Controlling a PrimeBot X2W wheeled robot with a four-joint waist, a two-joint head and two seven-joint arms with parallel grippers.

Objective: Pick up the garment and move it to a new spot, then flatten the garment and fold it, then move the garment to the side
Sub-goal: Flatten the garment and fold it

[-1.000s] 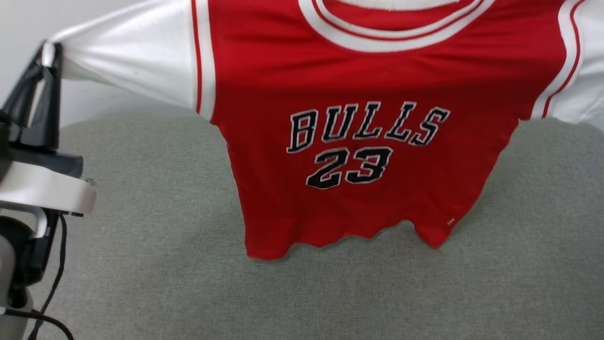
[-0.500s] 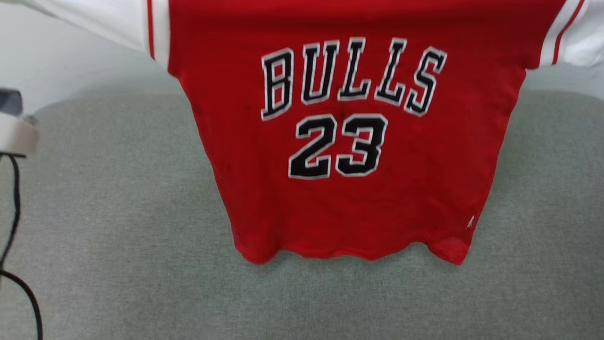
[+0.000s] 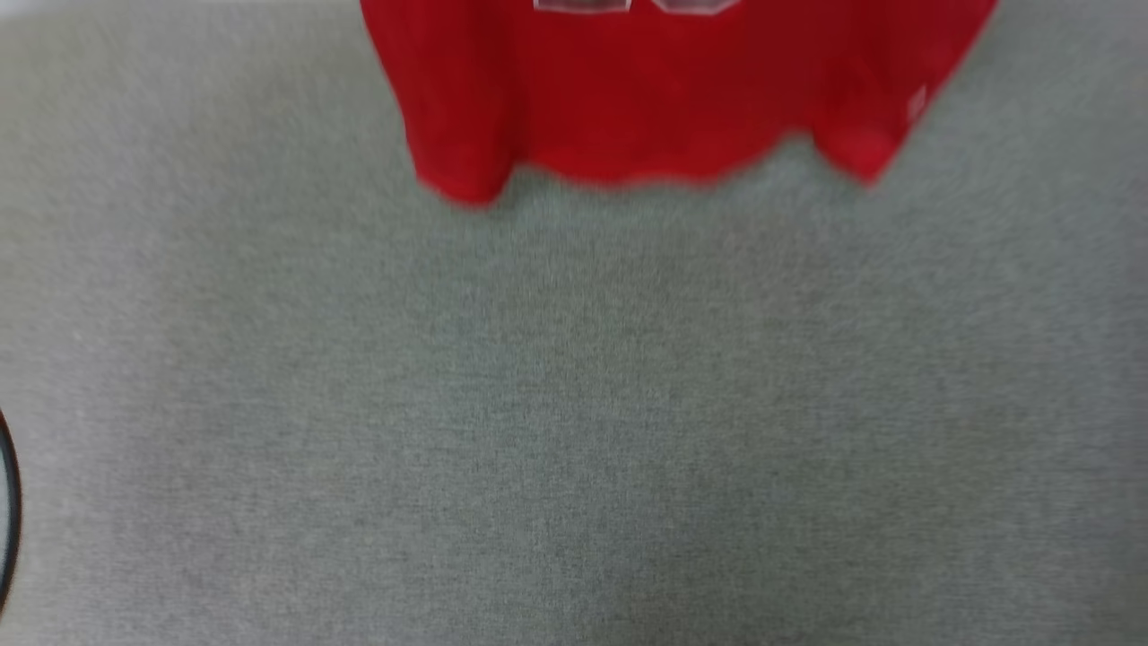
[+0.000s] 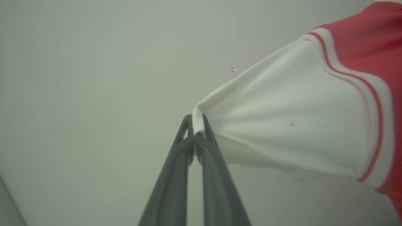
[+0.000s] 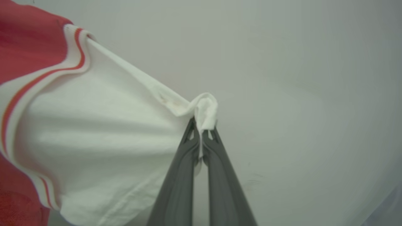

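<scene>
Garment (image 3: 664,99) hangs at the head view's top, red hem over a grey cloth surface (image 3: 574,404). Left wrist view: the left tool (image 4: 196,121) clamps one white sleeve's edge. Right wrist view: the right tool (image 5: 202,127) clamps the other sleeve.

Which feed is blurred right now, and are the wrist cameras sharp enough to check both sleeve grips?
Head view: motion-blurred throughout; the garment and the grey surface are soft, the lettering unreadable. Left wrist view: crisp at the left gripper, shut on the white sleeve edge; even light, no glare. Right wrist view: equally crisp at the right gripper, shut on a bunched sleeve tip.
</scene>
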